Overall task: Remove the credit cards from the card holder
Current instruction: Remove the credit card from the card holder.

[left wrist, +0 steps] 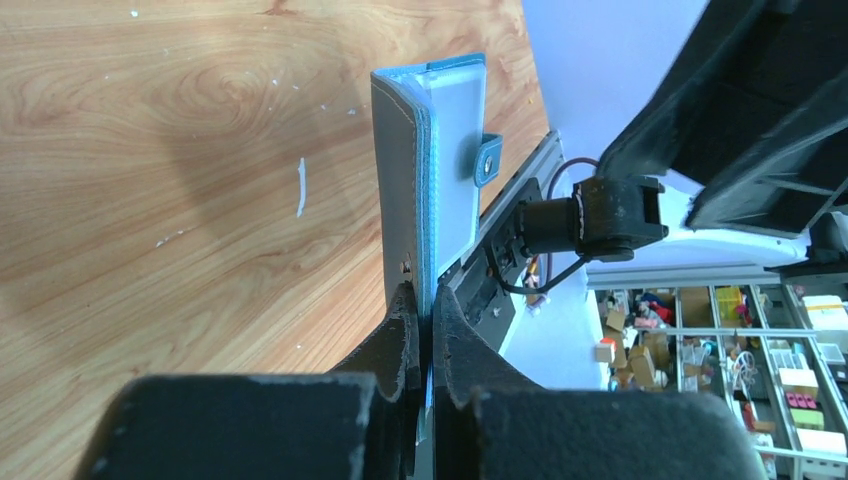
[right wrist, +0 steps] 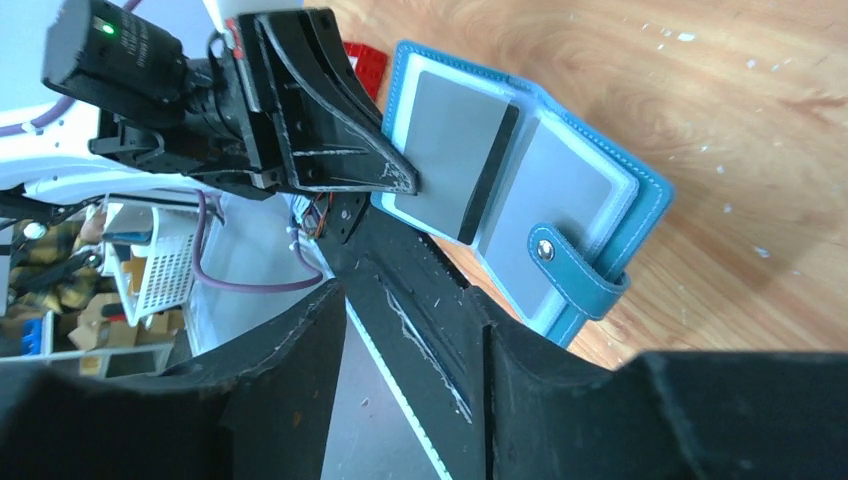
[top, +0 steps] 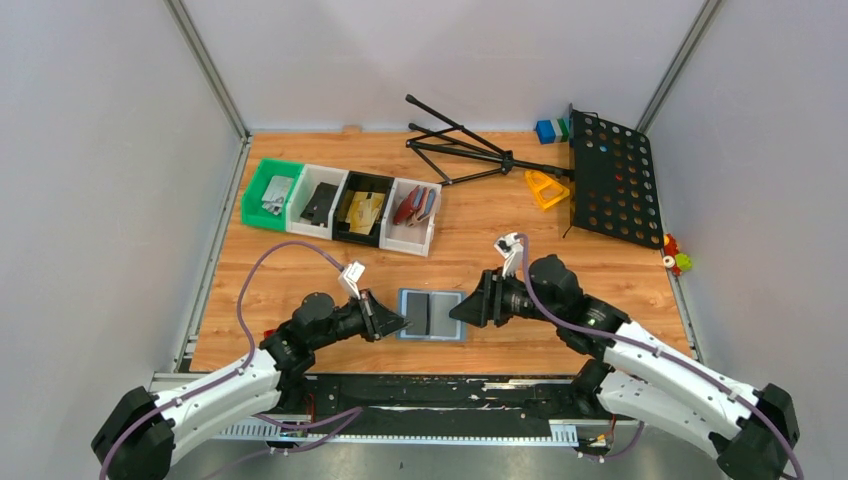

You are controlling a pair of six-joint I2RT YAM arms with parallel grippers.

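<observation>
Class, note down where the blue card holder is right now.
Top view: the card holder is held open near the table's front edge, centre, its left edge pinched by the left fingers.

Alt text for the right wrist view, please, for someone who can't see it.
The blue card holder is held open above the wooden table, a grey card with a dark stripe showing in one half. The left gripper pinches its far edge; the right gripper's own fingers stand open in front, holding nothing.

1. My left arm (top: 215,385) and right arm (top: 665,360) — white shells, black joints.
2. Purple cable (top: 290,244) loops along each.
3. My left gripper (top: 398,322) and right gripper (top: 463,311): matte black, edges scuffed pale.
4. Black wrist joint (right wrist: 110,45) — green LED lit.
</observation>
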